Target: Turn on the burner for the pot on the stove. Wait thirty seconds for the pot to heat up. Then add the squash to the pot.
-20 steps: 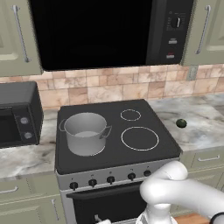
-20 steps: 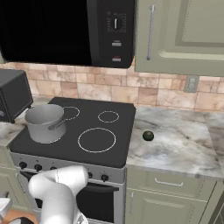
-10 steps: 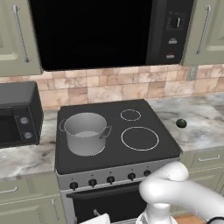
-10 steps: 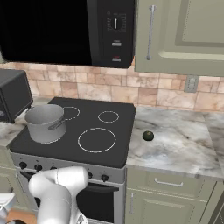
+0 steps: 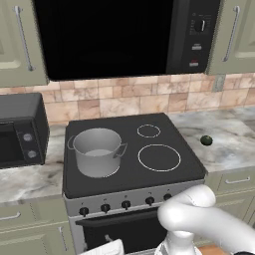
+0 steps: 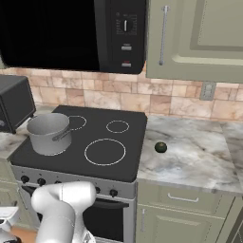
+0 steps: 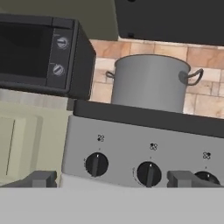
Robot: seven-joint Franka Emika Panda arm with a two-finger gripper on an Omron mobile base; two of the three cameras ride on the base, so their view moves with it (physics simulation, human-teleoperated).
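The pot [image 5: 98, 151] stands on the stove [image 5: 130, 182], on the front left part of the black glass, covering the burner beneath it so that I cannot see the zone itself. It is upright, with no lid, and its loop handles stick out to either side. To its right on the glass lie a large white ring [image 5: 159, 157] near the front edge and a small white ring [image 5: 148, 130] toward the back edge.

The squash [image 5: 206, 140] sits on the marble bench [image 5: 229, 139] just right of the stove, close to the stove's right edge and well apart from the pot.

The white arm [image 5: 199, 219] bends low in front of the stove. From the hand's own view, the fingers [image 7: 43, 178] are spread wide apart and hold nothing; they point at the silver front panel, where a row of black knobs [image 7: 96, 164] runs below the pot. One tip sits left of the leftmost knob, the other by the third knob.

A black toaster oven [image 5: 19, 130] stands on the bench left of the stove.
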